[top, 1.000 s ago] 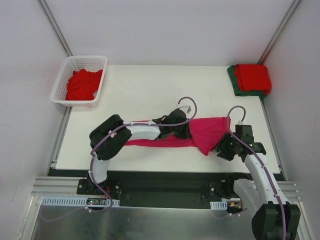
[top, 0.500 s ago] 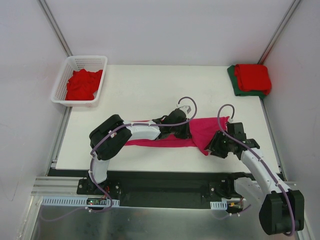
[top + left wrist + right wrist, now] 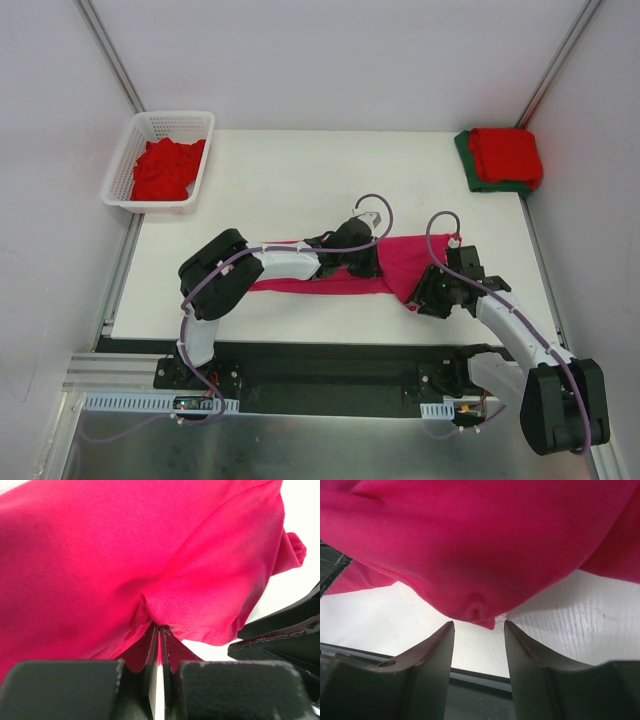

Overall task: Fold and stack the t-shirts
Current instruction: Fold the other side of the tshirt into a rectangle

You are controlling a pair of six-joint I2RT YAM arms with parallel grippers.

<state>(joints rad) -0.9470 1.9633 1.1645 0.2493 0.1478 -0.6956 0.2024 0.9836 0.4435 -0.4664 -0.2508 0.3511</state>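
A magenta-pink t-shirt (image 3: 402,262) lies as a long strip across the middle of the table, with its right end doubled back in a loose flap. My left gripper (image 3: 368,265) is shut on a bunched fold of this shirt (image 3: 150,555), and the cloth is pinched between its fingertips (image 3: 161,628). My right gripper (image 3: 422,298) is open at the flap's near right corner. That corner (image 3: 485,614) hangs just ahead of the gap between the right gripper's (image 3: 479,623) fingers and touches neither one.
A white lattice basket (image 3: 170,118) at the back left holds crumpled red t-shirts (image 3: 165,168). At the back right corner a folded red shirt (image 3: 506,153) lies on a dark green one (image 3: 466,158). The white table (image 3: 300,180) ends just in front of the right gripper.
My right arm has moved left along the table's front edge, up to the shirt's flap. The flap's right edge has not moved. The left arm has not moved.
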